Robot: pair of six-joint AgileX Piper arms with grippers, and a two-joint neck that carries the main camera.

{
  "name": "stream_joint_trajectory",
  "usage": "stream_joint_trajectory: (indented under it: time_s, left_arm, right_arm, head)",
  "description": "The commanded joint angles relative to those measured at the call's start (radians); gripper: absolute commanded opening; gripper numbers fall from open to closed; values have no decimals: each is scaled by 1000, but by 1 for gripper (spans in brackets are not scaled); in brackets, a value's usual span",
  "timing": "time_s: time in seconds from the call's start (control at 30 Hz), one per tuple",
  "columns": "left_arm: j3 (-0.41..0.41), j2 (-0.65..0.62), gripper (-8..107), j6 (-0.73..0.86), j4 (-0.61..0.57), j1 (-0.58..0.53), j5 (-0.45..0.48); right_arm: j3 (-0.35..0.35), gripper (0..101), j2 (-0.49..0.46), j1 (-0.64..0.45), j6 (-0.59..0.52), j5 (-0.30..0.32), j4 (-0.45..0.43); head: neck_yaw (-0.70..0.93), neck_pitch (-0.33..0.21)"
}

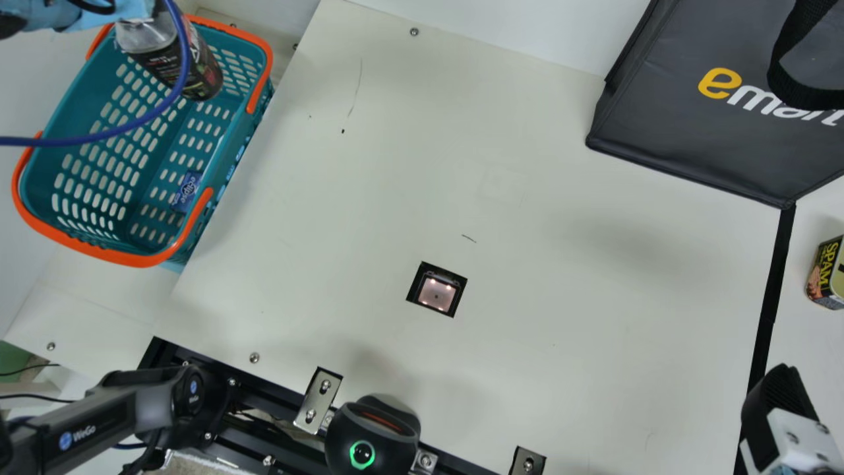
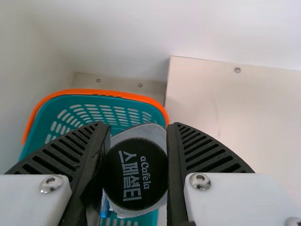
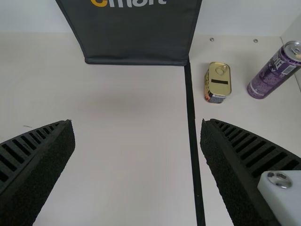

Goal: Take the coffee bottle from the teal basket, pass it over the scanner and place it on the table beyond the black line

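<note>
at the upper left of the main view, the coffee bottle (image 1: 203, 71) hangs tilted over the teal basket (image 1: 135, 259), with a blue cable (image 1: 92, 138) running across in front of both. a small blue pack (image 1: 188, 191) lies in the basket. mid-frame sits the scanner (image 1: 436, 295); at upper right, a dark bag (image 1: 686, 125) stands by the far end of the black line (image 1: 773, 290). a tin (image 1: 828, 274) sits past the line at the right edge, and my right gripper (image 1: 781, 399) is at lower right

my left wrist view shows the bottle's black cap (image 2: 135, 176) face on, my left gripper (image 2: 136, 129) pinching the bottle. my right wrist view shows those jaws spread with nothing between, and a purple can (image 3: 273, 74) at upper right, near the tin
</note>
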Motion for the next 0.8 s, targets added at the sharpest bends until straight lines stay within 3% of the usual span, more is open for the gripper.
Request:
stream_joint_trajectory:
  time_s: [0.0,0.5,0.77]
  left_arm:
    - [11,-17,-8,-43,17,-53,0]
    - [175,-88,-8,-389,240,-401,-87]
    - [267,-77,-8,-564,365,-527,-170]
  right_arm:
    - [0,95,0,0,0,0,0]
    - [0,95,0,0,0,0,0]
    - [0,95,0,0,0,0,0]
  head:
    - [2,-29]
    - [2,-29]
    - [2,-29]
